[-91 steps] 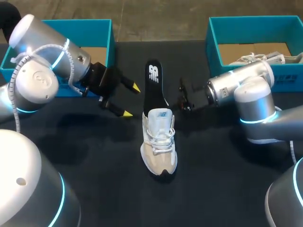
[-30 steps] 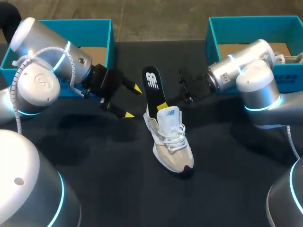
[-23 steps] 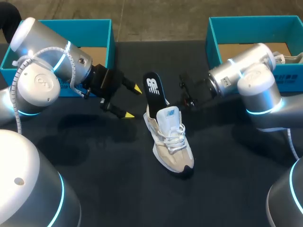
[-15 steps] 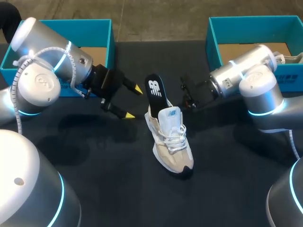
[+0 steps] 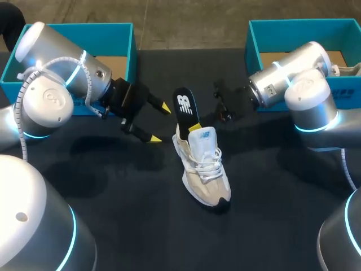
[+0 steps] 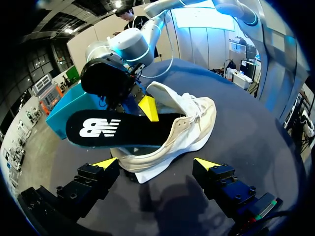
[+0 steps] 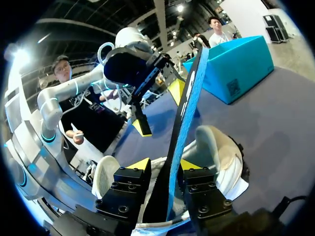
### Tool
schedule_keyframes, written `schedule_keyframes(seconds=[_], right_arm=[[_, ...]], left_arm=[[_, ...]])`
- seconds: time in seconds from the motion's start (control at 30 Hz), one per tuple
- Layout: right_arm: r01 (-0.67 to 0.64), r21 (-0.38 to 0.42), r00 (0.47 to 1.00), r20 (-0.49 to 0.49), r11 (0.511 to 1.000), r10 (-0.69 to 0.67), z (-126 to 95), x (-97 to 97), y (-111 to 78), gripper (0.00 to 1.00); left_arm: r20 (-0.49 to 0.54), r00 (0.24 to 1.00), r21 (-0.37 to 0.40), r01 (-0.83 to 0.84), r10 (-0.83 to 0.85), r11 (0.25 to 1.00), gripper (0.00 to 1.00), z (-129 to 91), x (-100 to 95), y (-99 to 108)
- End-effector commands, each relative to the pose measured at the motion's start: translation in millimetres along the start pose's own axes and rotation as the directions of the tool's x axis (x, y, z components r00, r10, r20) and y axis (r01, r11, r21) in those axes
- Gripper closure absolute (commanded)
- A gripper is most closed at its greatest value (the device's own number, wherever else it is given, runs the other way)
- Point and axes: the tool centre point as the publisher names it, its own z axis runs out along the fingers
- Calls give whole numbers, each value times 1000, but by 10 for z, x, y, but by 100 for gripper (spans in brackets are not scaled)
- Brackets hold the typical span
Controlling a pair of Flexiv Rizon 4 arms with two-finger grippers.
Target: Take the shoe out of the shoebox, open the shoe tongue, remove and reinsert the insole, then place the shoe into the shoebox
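Observation:
A beige and white shoe lies mid-table, toe toward me. A black insole stands steeply out of its heel opening, its lower end inside the shoe. My right gripper is at the heel, and in the right wrist view its yellow tips stand a little apart on either side of the insole, with a gap on one side. My left gripper hangs wide open just left of the insole, holding nothing. In the left wrist view the shoe and insole lie ahead of its spread fingers.
A teal shoebox stands at the back left behind my left arm. A second teal box at the back right holds another pale shoe. The dark tabletop stretches in front of the shoe.
The shoe has turned its toe rightward. The insole has sunk lower into it. My right gripper's fingers have parted from the insole and that wrist has drawn back. The left arm kept still.

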Motion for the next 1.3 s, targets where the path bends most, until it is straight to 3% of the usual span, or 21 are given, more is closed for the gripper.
schedule_keyframes(seconds=[0.03, 0.2, 0.3, 0.63, 0.93, 1.0, 1.07, 1.3], right_arm=[[3, 16, 1000, -24, 1000, -3, 35, -73, 61, 68], [-1, 29, 999, -46, 1000, 3, 47, -136, 63, 80], [-12, 40, 998, -65, 999, 15, 32, -161, 44, 100], [-79, 130, 985, -142, 988, 98, 47, -123, -196, 100], [-87, 178, 981, -154, 980, 115, 85, -64, -219, 100], [-77, 172, 985, -141, 982, 101, 72, -50, -176, 79], [-64, 167, 988, -127, 984, 86, 60, -39, -125, 65], [-36, 165, 994, -97, 986, 52, 29, -17, -11, 62]], left_arm=[[3, 1000, -3, 3, -3, 1000, 0, -6, 16, 7], [10, 1000, -8, 7, -7, 1000, 0, -34, 32, 11], [13, 1000, -10, 8, -8, 1000, 0, -51, 38, 11], [14, 1000, -19, 16, -16, 1000, 0, -73, 42, 11], [15, 1000, -20, 13, -13, 1000, 0, -74, 9, 26], [14, 1000, -18, 12, -11, 1000, 0, -71, 7, 27], [12, 1000, -15, 10, -10, 1000, 0, -59, 10, 26], [10, 1000, -10, 8, -8, 1000, 0, -52, 17, 27]])
